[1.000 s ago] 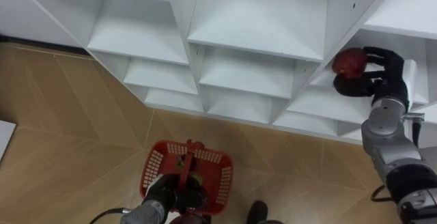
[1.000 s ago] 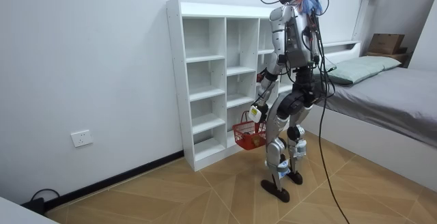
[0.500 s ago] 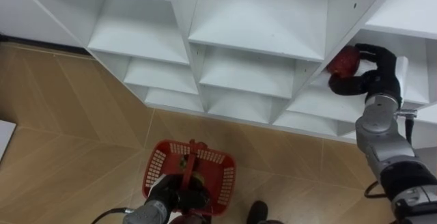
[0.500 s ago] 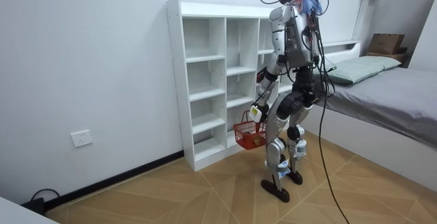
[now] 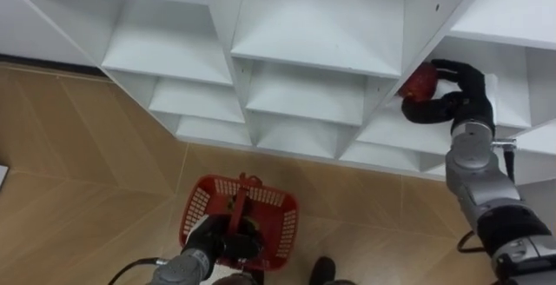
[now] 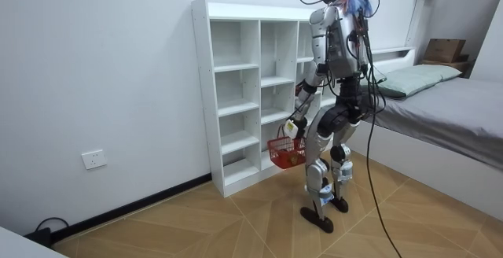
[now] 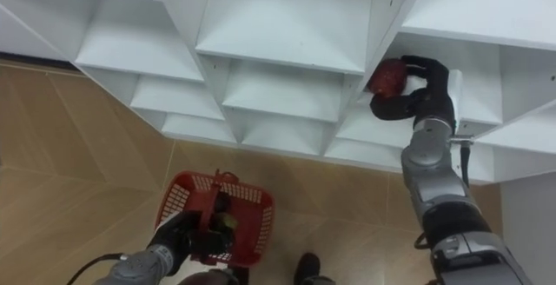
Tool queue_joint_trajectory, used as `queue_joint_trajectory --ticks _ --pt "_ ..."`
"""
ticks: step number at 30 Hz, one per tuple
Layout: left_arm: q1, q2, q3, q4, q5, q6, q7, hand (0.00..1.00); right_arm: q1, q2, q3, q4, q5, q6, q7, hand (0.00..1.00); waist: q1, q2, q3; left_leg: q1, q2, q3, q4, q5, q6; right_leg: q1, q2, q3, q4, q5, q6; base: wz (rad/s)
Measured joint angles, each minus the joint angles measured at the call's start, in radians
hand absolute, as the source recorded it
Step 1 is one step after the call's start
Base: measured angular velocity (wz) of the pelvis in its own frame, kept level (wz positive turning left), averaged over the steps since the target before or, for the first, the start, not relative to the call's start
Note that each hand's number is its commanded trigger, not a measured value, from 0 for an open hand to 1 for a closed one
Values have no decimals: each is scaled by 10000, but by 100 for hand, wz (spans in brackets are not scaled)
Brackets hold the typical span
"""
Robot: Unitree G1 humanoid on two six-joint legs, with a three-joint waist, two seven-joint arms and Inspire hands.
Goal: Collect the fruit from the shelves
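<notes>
Right hand (image 5: 465,98) has its dark fingers curled around the red fruit (image 5: 420,81) and grips it firmly, at the front of a shelf in the right column of the white closet (image 5: 304,24). Compared with a second ago, hand and fruit have come a little toward the robot's left and nearer to the shelf's front edge. Part of this shift belongs to the camera, which moved also. I judge that the fruit is now being pulled out, so the picking is done and the carrying to the basket is beginning.

Left hand (image 5: 213,237) is closed on the handle of the red basket (image 5: 198,205), which hangs low over the wooden floor (image 5: 78,146), well apart from the fruit and to its left. Something small and yellowish lies inside; probably a fruit, but I cannot tell.

Just beside the fruit stands the upright divider (image 5: 430,16), and a shelf board is above the hand. Both could catch the hand on the way out. In the room view, the robot stands upright before the closet, with a bed (image 6: 440,101) on the room view's right.
</notes>
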Motion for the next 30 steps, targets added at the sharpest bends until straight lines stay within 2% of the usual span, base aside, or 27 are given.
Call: queue_joint_trajectory --ticks 10,16,17,18,22,23,24,30 --pt "21 41 192 -10 -70 -49 -116 100 213 172 6 60 616 55 341 100 -48 -12 -9 583 -5 152 -206 6 10 457 20 134 -24 -13 31 -4" --pt "56 177 272 -21 -69 -72 -118 100 299 254 14 217 659 55 392 100 -283 -38 -50 1036 26 139 -378 6 10 991 87 68 -389 17 80 1" --pt "74 217 278 -21 -73 -71 -121 100 351 283 8 208 718 55 392 100 -356 -39 -122 1096 47 145 -423 6 10 1078 124 68 -494 62 91 0" --pt "97 210 316 -22 -78 -71 -125 100 486 284 3 183 725 54 402 100 -379 -42 -228 1166 69 166 -454 6 10 1172 161 74 -536 102 100 -4" --pt "161 211 319 -27 -79 -71 -204 100 934 298 1 115 704 54 594 100 -449 -2 -383 1663 91 305 -552 6 10 1673 180 115 -700 114 122 -6" --pt "212 230 377 -50 -76 -71 -256 100 1117 298 0 5 675 54 673 100 -542 22 -494 1749 91 324 -625 5 9 1749 192 120 -745 115 128 -8" --pt "249 233 510 -54 -73 -71 -311 100 1304 299 -1 -167 672 50 708 100 -558 16 -549 1856 107 378 -689 5 9 1813 234 203 -812 133 136 -11" --pt "779 313 581 -818 28 -73 -334 100 2494 317 12 -1205 721 50 782 100 -729 89 -586 2486 145 452 -1031 0 1 2347 326 238 -1092 195 117 -7"
